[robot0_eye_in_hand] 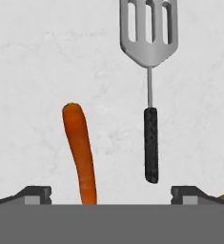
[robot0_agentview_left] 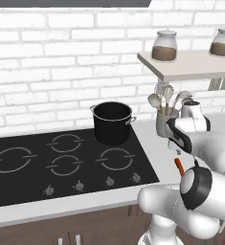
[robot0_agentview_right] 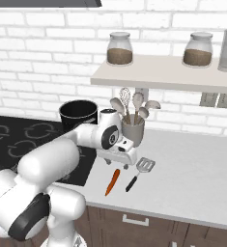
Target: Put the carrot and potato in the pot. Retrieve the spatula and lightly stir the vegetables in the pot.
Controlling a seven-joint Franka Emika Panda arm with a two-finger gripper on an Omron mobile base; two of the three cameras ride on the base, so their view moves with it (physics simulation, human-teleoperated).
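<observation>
the gripper [robot0_eye_in_hand: 111, 193] hangs with fingers [robot0_eye_in_hand: 35, 194] spread wide over the desk [robot0_eye_in_hand: 32, 71]; the carrot [robot0_eye_in_hand: 79, 152] lies between them nearer one finger, the spatula [robot0_eye_in_hand: 150, 90] beside it. centring on the carrot before descending would likely help.

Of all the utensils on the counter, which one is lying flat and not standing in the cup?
The spatula, black-handled with a slotted silver head, lies flat beside the carrot. The spoons stand in the grey cup.

Orange carrot [robot0_eye_in_hand: 79, 147] — black pot [robot0_agentview_left: 112, 123], silver rim — spatula [robot0_eye_in_hand: 150, 71] black handle, silver slotted head.
</observation>
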